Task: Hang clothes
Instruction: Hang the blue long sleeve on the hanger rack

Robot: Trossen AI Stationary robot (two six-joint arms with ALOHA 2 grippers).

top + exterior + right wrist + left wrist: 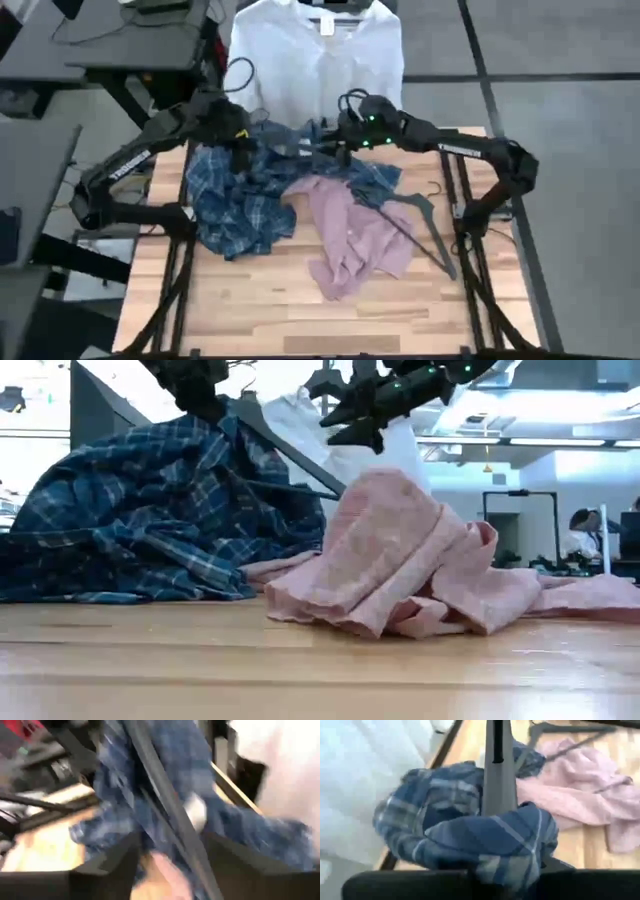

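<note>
The left gripper [238,140] sits at the far left of the table, pinched on a bunch of the plaid shirt [240,195], which it holds lifted; blue checked cloth wraps its fingers [530,870] in the left wrist view. A grey hanger bar [499,767] runs up through that bunch. The right gripper [335,135] reaches in from the right at the far middle, beside the same shirt; whether it grips anything I cannot tell. The pink shirt [355,235] lies crumpled right of the plaid one, touching it. A dark hanger [425,225] lies along its right edge. The white shirt [315,60] hangs beyond the table's far edge.
</note>
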